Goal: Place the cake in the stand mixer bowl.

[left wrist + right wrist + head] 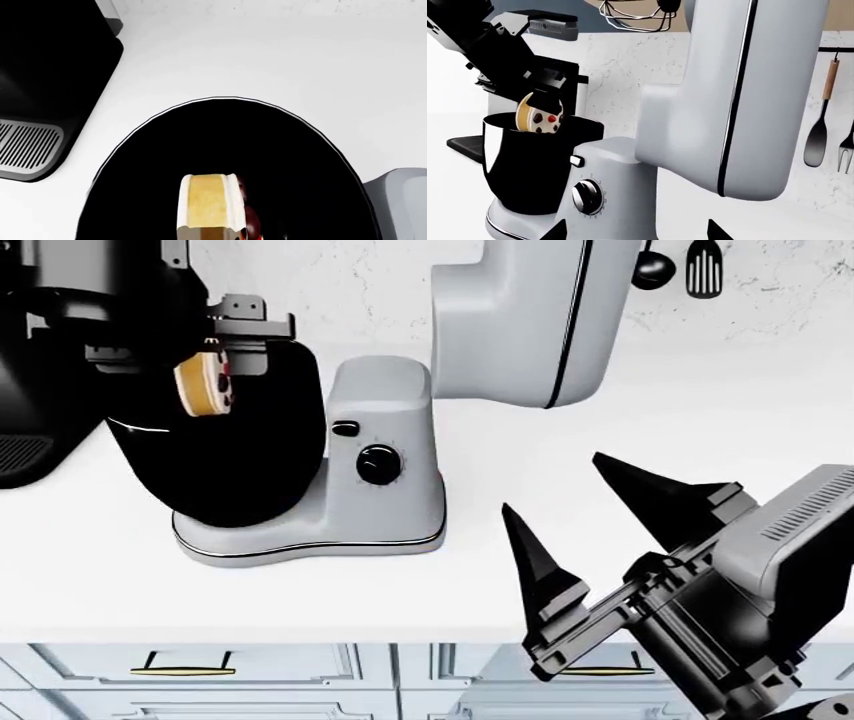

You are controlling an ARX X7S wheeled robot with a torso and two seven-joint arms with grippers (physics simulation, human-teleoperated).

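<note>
Now, from the left wrist camera, the cake (208, 207) sits on edge right in close, yellow sponge side facing us, with a sliver of red and dark topping peeking round one side; its near end is cut off by the frame and the fingers holding it are out of shot. Behind it gapes the stand mixer bowl (227, 165), so black inside that nothing of its depth can be read. A black boxy appliance (47, 75) with a slotted grey tray clips one corner. Over to the head view: the left gripper (220, 345) is clamped on the cake (207, 382), held tilted on edge just over the bowl's (227, 455) rim, the arm itself lost in dark shapes. The grey stand mixer (387, 470) has its head tilted up. The right gripper (607, 515) hangs low and well apart, jaws spread wide, nothing between them. From the right wrist camera, the cake (540, 119) shows its iced face, red centre, poised at the bowl's (527, 170) mouth; the black left gripper holding it looms at upper left, and two dark fingertips (718, 230) poke into frame below.
</note>
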